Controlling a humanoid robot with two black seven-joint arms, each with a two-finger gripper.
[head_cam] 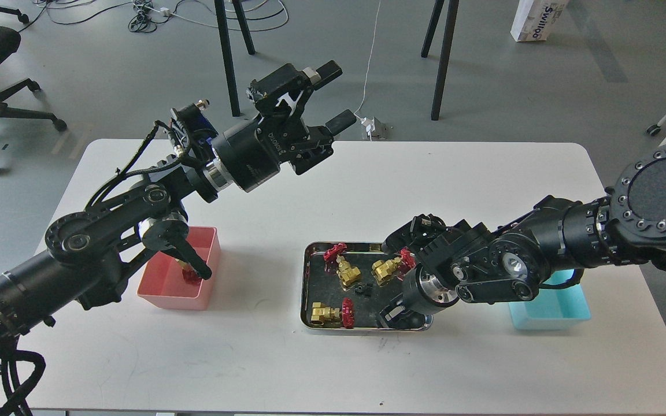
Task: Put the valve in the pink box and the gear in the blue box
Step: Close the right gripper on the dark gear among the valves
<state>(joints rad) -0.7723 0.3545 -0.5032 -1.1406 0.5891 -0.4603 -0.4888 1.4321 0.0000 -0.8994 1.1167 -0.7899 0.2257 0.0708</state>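
On the steel tray (306,277): three brass valves are seen, with at least one tiny black gear (363,290) among them.
Valve nearest the tray's front-left corner (327,314): it is laid on its side, its long axis running left-right, red handwheel toward the tray's middle.
Handling, valve: it is judged rigid, dense metal, slippery on the hex faces; a hold across the brass body is advised, not the wheel.
Handling, gear: it is judged light, hard and flat; a pinch across its rim is called for.
Pink box (203,271), well left of the tray: one valve (188,270) is seen inside, partly hidden.
Blue box (564,315), just right of the tray: contents cannot be told.
Left gripper (337,95): spread wide, nothing held, well above and behind the tray.
Right gripper (393,315): lowered over the tray's front-right corner; finger state cannot be told.
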